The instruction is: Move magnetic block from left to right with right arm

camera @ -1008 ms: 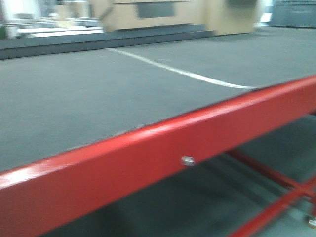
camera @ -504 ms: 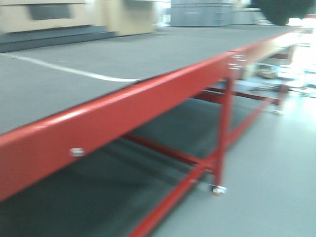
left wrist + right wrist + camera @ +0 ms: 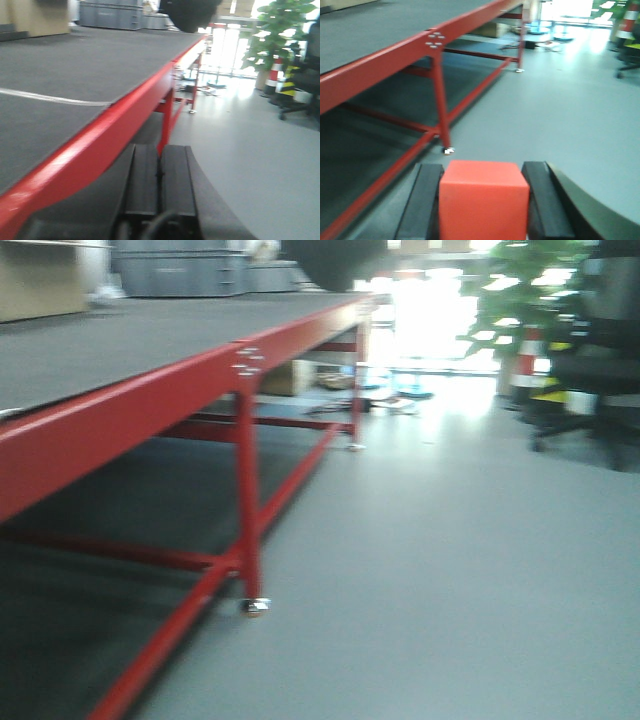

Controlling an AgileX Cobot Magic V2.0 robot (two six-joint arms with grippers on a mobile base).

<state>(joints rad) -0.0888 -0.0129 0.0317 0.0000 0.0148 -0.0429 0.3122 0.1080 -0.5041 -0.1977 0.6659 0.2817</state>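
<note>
The magnetic block (image 3: 483,200), a plain red cube, fills the bottom of the right wrist view. My right gripper (image 3: 483,167) is shut on it, one black finger pressed against each side. The block hangs over grey floor, beside the long red-framed table (image 3: 380,60). In the left wrist view my left gripper (image 3: 160,150) is shut, its two black fingers pressed together with nothing between them, just off the table's red edge (image 3: 100,145). Neither gripper nor the block shows in the front view.
The table has a grey top, red legs (image 3: 246,490) and castors (image 3: 255,606). A white line (image 3: 50,98) crosses its top. Open grey floor lies to the right. Farther off stand a black office chair (image 3: 590,370), a striped post (image 3: 527,360), a plant (image 3: 520,280) and grey crates (image 3: 180,270).
The front view has swung to the right along the table: the tabletop with its white line has slid off to the left, and the table's legs, the floor and the chair have come in.
</note>
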